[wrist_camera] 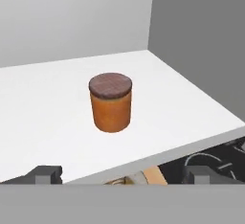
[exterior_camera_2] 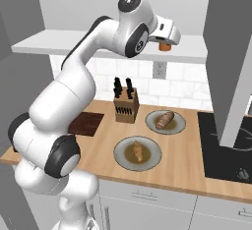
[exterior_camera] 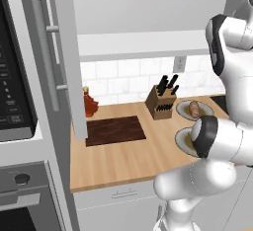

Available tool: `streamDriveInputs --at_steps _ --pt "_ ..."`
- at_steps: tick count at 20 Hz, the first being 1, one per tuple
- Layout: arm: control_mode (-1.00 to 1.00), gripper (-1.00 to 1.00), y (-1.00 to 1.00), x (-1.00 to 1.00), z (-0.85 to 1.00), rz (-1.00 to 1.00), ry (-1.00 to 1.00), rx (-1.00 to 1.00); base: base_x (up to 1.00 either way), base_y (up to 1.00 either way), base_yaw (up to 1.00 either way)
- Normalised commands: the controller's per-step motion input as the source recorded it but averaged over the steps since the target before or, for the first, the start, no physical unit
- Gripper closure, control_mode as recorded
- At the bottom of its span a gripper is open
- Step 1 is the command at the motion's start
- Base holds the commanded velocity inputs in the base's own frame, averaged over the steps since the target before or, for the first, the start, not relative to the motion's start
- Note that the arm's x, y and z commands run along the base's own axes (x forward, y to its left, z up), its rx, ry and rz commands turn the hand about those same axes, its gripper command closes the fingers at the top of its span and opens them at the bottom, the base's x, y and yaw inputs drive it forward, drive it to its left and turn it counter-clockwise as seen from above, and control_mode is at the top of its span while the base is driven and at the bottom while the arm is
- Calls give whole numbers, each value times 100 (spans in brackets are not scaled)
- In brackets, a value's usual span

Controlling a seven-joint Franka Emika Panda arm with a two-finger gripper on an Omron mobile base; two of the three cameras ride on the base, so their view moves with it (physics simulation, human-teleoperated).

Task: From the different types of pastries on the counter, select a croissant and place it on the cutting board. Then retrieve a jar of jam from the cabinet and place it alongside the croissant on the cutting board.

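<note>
The jar of jam (wrist_camera: 111, 102), orange with a dark lid, stands upright on the white shelf (wrist_camera: 43, 108) of the open cabinet. My gripper (wrist_camera: 123, 175) is open and a little short of the jar, with its fingertips (wrist_camera: 45, 174) wide apart and nothing between them. From the right base, my raised hand (exterior_camera_2: 166, 28) hovers at the shelf by the jar (exterior_camera_2: 165, 47). The golden croissant (exterior_camera_2: 138, 151) lies on the near round plate (exterior_camera_2: 120, 161). The dark cutting board (exterior_camera: 115, 130) lies bare on the counter (exterior_camera: 128, 163), left of the knife block.
A darker pastry (exterior_camera_2: 165, 120) lies on the far plate (exterior_camera_2: 179, 126). A knife block (exterior_camera_2: 125, 103) stands between board and plates. A reddish bottle (exterior_camera: 89, 102) sits behind the board. Open cabinet doors (exterior_camera: 62, 52) (exterior_camera_2: 229, 62) hang on both sides. The stove (exterior_camera_2: 226, 145) is at right.
</note>
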Motion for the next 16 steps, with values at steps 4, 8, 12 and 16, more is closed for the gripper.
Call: streamDriveInputs --at_steps 4,8,12,16 --pt "-100 -100 0 56 0 0 1 5 0 0 0" --pt "-100 -100 0 43 0 0 1 2 0 0 0" --pt "-100 -100 -39 25 1 2 0 12 0 0 0" --pt "-100 -100 -51 27 1 5 0 16 0 0 0"
